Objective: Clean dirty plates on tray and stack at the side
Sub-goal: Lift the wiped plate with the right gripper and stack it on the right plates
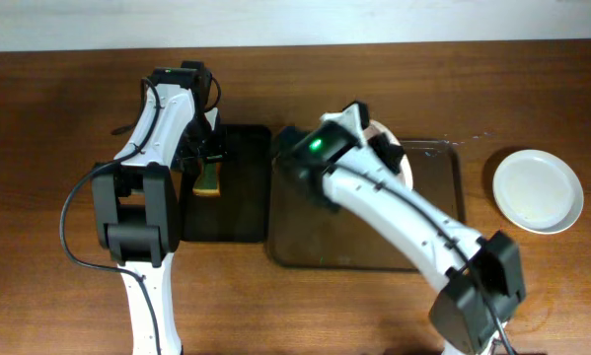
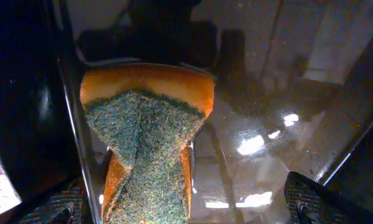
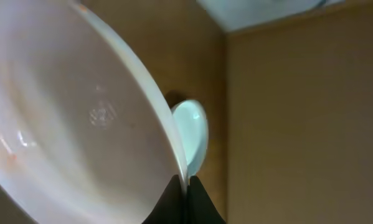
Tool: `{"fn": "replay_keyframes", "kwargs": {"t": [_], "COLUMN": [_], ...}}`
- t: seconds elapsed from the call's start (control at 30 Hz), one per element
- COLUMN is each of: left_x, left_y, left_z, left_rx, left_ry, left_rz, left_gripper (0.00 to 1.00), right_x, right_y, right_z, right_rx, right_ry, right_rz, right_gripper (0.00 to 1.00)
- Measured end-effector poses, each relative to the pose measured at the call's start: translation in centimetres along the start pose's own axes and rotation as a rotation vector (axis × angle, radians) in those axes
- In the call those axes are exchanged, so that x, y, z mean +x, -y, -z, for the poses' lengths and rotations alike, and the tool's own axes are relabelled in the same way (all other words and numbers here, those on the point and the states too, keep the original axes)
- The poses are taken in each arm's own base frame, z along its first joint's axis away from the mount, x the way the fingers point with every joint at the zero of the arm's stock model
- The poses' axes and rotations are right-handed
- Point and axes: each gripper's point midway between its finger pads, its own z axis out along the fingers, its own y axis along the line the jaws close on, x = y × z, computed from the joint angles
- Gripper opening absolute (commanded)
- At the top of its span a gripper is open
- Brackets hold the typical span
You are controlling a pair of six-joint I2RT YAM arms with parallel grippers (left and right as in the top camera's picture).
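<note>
- White, and tilted up on its edge, the held plate (image 3: 80, 112) hangs over the far part of the brown tray (image 1: 443, 187). The right gripper (image 3: 185, 194) is pinched tight on its rim. Faint orange-red marks show on its face, so it looks unwiped.
- Left of the brown tray, over the small black tray (image 1: 241, 202), the left gripper (image 2: 186, 210) has its jaws wide apart. A sponge (image 2: 146, 137) stands between them, green scouring side showing over an orange body. It sits nearer one finger and is not clamped.
- Right of the brown tray, well apart from it, a second plate (image 1: 537, 190) lies flat on the wooden table (image 1: 58, 148). It looks plain white, and I'd take it for the start of the stack.
- I can't make out a third plate; the arm covers much of the brown tray.
- By my reading, the step in hand is moving the held plate to set it down: it is lifted, and the sponge is not gripped.
- Next, the right gripper needs to lower the plate and let it go. The right arm must keep moving to set the plate down, and a rim grip may slip under a push.
</note>
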Motion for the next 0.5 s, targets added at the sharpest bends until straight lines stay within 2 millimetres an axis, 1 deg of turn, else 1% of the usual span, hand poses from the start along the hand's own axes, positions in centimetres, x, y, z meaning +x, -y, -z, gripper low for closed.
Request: {"fn": "replay_keyframes", "kwargs": {"t": [0.07,0.13,0.17,0.23,0.33,0.4,0.43,0.47,0.5], "left_x": [0.0,0.0,0.0,0.0,0.0,0.0,0.0,0.0,0.0], "left_y": [0.0,0.0,0.0,0.0,0.0,0.0,0.0,0.0,0.0], "left_z": [0.0,0.0,0.0,0.0,0.0,0.0,0.0,0.0,0.0], "left_rx": [0.0,0.0,0.0,0.0,0.0,0.0,0.0,0.0,0.0], "left_ry": [0.0,0.0,0.0,0.0,0.0,0.0,0.0,0.0,0.0], "left_rz": [0.0,0.0,0.0,0.0,0.0,0.0,0.0,0.0,0.0], "left_gripper": [1.0,1.0,1.0,1.0,1.0,1.0,1.0,1.0,1.0], "right_x": [-0.4,-0.8,-0.9,-1.0,-0.7,0.2,0.4,0.3,0.5], "right_y": [0.4,0.2,0.2,0.3,0.3,-0.1,-0.5,-1.5,-2.7], "right_z": [1.9,2.9,3.2,3.1,1.2,-1.5,-3.0,-4.6,-6.1], "right_rx": [0.046,0.051,0.055,0.059,0.032,-0.025,-0.073,-0.158,-0.279], "right_ry": [0.076,0.121,0.137,0.141,0.07,-0.056,-0.117,-0.183,-0.255], "right_rz": [-0.07,-0.129,-0.156,-0.186,-0.263,-0.346,-0.376,-0.383,-0.355], "right_gripper": [0.04,0.04,0.04,0.04,0.04,0.04,0.04,0.04,0.04]}}
